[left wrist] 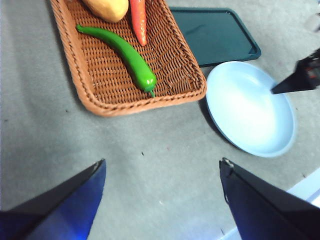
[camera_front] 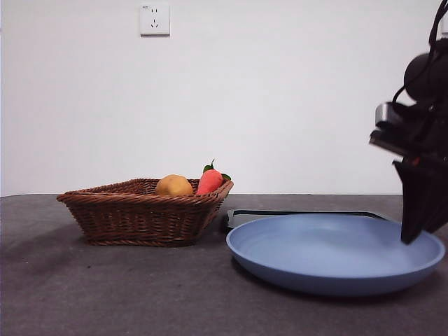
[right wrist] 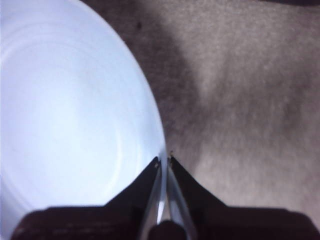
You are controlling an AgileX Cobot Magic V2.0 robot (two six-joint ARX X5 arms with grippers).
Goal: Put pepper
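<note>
The green pepper (left wrist: 122, 55), long and curved, lies in the wicker basket (left wrist: 72, 70) in the left wrist view; in the front view the basket's wall (camera_front: 140, 213) hides it. My left gripper (left wrist: 162, 162) is open and empty, high above the bare table near the basket. My right gripper (right wrist: 163, 160) is shut on the rim of the blue plate (right wrist: 75, 110). It shows at the plate's right edge in the front view (camera_front: 409, 236) and as a dark tip over the plate in the left wrist view (left wrist: 282, 87).
The basket also holds a yellow-brown potato (camera_front: 173, 185) and a red-orange pointed vegetable (camera_front: 208, 180). A dark green tray (left wrist: 215, 35) lies behind the blue plate (camera_front: 329, 269). Grey table; white wall behind.
</note>
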